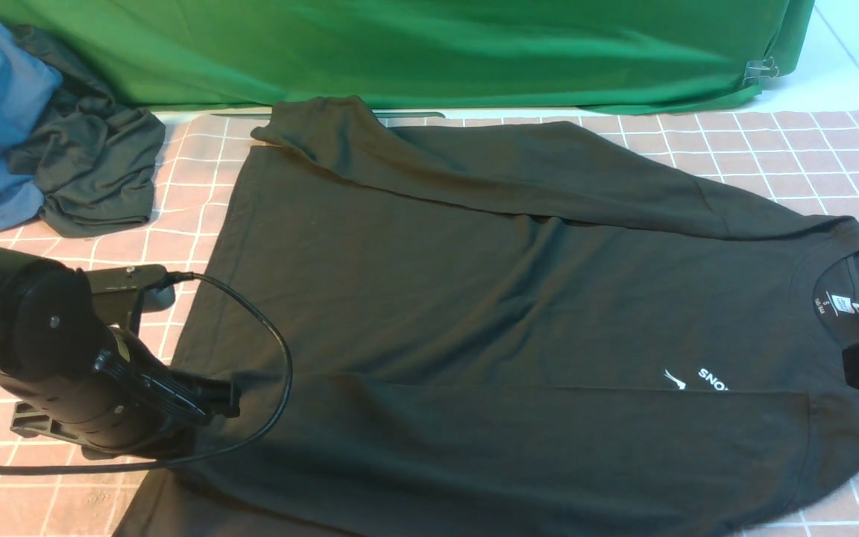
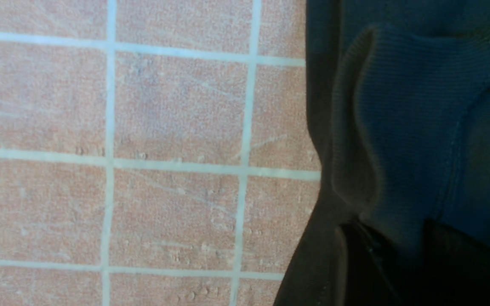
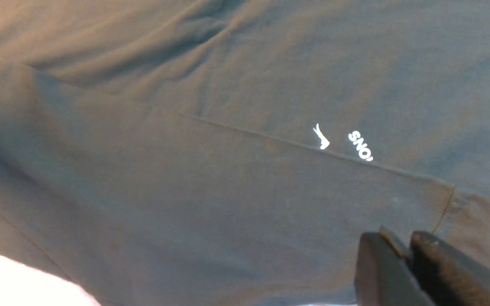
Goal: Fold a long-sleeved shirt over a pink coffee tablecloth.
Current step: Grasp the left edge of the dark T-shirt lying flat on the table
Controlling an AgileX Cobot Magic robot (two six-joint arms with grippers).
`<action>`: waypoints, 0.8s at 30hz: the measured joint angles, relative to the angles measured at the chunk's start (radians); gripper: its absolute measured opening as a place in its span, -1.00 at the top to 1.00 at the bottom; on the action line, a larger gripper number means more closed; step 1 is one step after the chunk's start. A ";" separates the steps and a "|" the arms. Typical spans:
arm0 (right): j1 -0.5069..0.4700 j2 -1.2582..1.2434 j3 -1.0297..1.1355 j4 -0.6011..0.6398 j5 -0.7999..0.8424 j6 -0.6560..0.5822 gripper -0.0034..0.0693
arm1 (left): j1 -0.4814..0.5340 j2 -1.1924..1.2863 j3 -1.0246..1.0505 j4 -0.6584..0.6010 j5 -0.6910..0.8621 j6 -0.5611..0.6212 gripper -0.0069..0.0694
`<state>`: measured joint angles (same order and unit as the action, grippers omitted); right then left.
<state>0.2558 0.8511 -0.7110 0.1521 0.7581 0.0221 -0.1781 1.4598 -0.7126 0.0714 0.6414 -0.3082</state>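
Long-sleeved shirt (image 1: 474, 298) spread flat on pink coffee tablecloth (image 1: 772, 149), lying between both end effectors, left end effector (image 2: 389, 231) apparently pinching its ribbed edge, right end effector (image 3: 402, 244) partly open above shoulder, white chest lettering (image 3: 360, 145) just beyond it

Hardware look: I'm running matte black on both arms.
My left arm (image 1: 42, 350) is showing fat rounded joint housings, with one small silver screw (image 1: 54, 322) sitting on the round cap and another on the flat bracket (image 1: 130, 271). A thin black cable (image 1: 288, 358) is looping off that bracket. My left gripper (image 1: 224, 399) is wearing ribbed black plastic. My right gripper (image 3: 400, 246) is showing two blunt black fingers (image 3: 372, 272) with slightly worn edges.
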 joint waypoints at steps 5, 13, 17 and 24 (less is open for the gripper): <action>0.000 0.000 0.000 0.000 0.000 0.000 0.52 | 0.000 0.000 0.000 0.003 -0.001 0.000 -0.10; 0.000 0.000 0.000 0.000 -0.001 0.000 0.51 | 0.000 0.000 0.000 0.000 -0.011 0.001 -0.29; 0.000 0.000 0.000 0.002 -0.002 0.000 0.51 | 0.000 0.000 0.000 -0.009 -0.011 0.015 -0.11; 0.000 0.000 0.000 0.002 -0.010 0.000 0.51 | 0.000 0.000 -0.001 -0.078 -0.004 0.129 0.62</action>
<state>0.2558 0.8511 -0.7110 0.1539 0.7485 0.0221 -0.1781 1.4598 -0.7139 -0.0064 0.6373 -0.1790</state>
